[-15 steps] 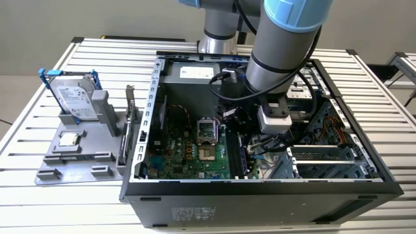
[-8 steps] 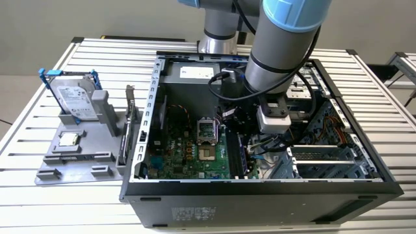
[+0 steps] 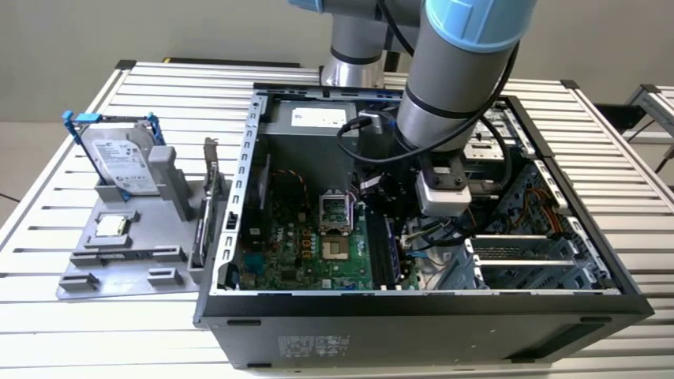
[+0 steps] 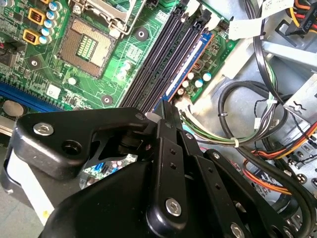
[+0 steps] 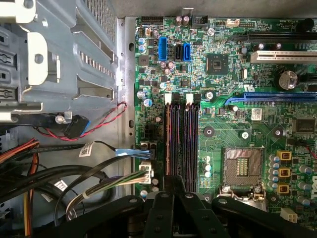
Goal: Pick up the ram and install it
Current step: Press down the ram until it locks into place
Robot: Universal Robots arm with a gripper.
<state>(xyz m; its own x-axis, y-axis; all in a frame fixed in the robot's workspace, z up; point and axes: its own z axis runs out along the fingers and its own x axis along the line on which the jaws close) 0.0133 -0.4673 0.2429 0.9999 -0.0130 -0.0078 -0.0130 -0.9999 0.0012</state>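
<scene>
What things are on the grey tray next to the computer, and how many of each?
On the grey tray, in the exterior view:
Hard drive in a blue frame: 1
Square chip lying flat: 1
Card with a metal bracket, standing on edge: 1
Total: 3

The open computer case (image 3: 421, 308) lay on the slatted table (image 3: 632, 142), and the rest is placed from it. Inside it, on its floor, lay the motherboard (image 3: 305, 245). The memory slots (image 3: 384, 249) ran along the motherboard toward the exterior view's right of the processor socket (image 3: 331, 212). The gripper (image 5: 173, 186) reached down into the case, just over one end of those slots. Outside the case, at the exterior view's left, sat a parts holder (image 3: 126, 268) carrying a hard drive (image 3: 121, 162).
</scene>
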